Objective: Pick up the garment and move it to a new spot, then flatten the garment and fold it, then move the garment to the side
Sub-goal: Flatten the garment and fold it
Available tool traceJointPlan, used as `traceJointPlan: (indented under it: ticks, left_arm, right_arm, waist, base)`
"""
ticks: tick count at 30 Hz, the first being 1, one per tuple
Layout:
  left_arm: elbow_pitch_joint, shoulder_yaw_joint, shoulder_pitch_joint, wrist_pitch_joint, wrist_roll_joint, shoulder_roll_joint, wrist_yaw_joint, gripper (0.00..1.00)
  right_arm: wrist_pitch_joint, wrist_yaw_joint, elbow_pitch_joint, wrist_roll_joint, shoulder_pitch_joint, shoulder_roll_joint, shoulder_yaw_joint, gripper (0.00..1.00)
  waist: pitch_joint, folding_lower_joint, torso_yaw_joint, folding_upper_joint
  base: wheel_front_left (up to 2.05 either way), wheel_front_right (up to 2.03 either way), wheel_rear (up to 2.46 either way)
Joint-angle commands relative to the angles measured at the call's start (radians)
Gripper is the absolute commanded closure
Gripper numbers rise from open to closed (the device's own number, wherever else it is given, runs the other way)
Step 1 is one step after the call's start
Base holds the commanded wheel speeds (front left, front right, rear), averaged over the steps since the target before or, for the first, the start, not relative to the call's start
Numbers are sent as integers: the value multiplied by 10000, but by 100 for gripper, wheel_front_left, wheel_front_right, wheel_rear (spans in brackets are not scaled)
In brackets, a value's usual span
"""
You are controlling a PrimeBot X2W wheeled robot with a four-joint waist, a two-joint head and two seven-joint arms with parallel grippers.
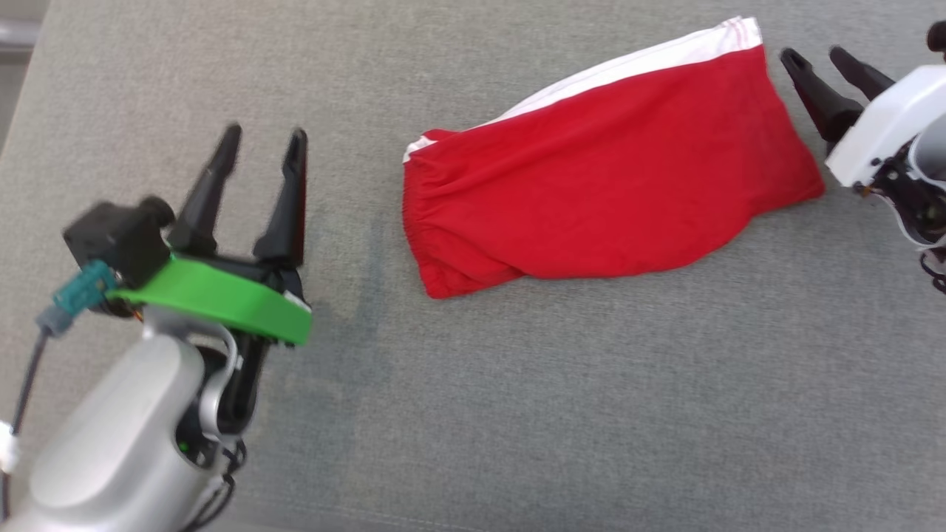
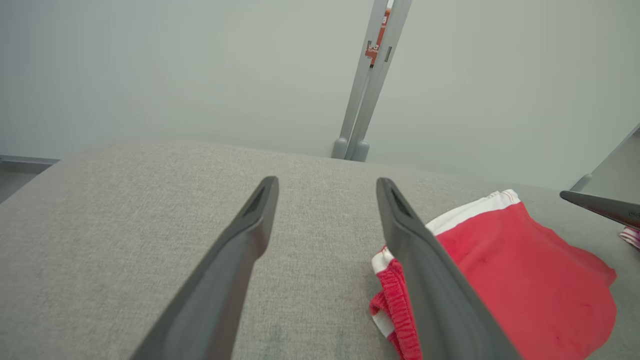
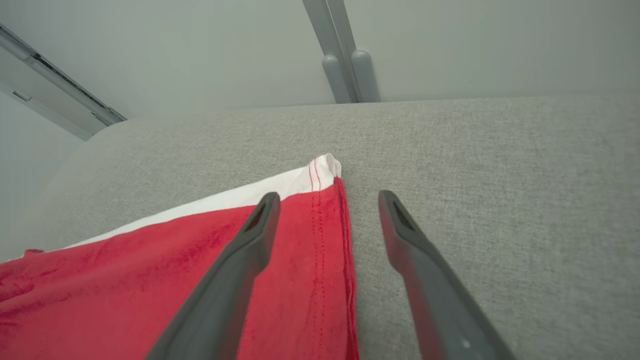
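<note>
Grey woven fabric is covering the tabletop (image 1: 517, 406), and a pale wall (image 2: 150, 65) with a grey metal post (image 2: 367, 90) is rising beyond its far edge. The garment (image 1: 613, 170), a pair of red shorts with a white band along one side, is lying flat on the tabletop between the two pincers. The left pincer (image 1: 265, 133) is holding its two dark fingers spread wide, with only bare grey fabric between them. The garment's gathered waistband is sitting off to this pincer's right, near it but apart from it. The right pincer (image 1: 811, 52) is also standing wide and is gripping nothing. The garment's stitched hem is lying just to its left. In the right wrist view, the hem is running between the two fingers: the left finger is hanging over the red cloth and the right finger over bare tabletop. The white-banded corner of the hem is lying just ahead of the fingertips. Whether the left finger is touching the cloth cannot be told.
</note>
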Motion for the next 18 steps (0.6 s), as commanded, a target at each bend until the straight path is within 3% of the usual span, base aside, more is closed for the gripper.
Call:
traceJointPlan:
  ticks: [1, 7, 12, 18]
  left_arm:
    - [-18, 158, 351, -109, 64, -183, -11, 0]
    - [-22, 841, 1263, -160, 589, -874, -224, 0]
    - [149, 1352, 1906, -165, 1186, -1614, -658, 0]
    - [430, 1631, 2146, -165, 1750, -2034, -962, 0]
  right_arm:
    - [435, -8, 247, 182, 24, -74, 89, 0]
    - [2128, -5, 787, 990, -107, -216, 147, 0]
    - [4015, -8, 949, 1874, 159, -25, 242, 0]
    - [4556, -5, 1073, 1817, 46, 388, 443, 0]
  waist:
    - [206, 0, 319, -1]
    - [345, 0, 749, -1]
    - [307, 0, 909, -1]
    - [317, 0, 991, -1]
  base:
    - [0, 0, 0]
    - [0, 0, 0]
    - [0, 0, 0]
    - [0, 0, 0]
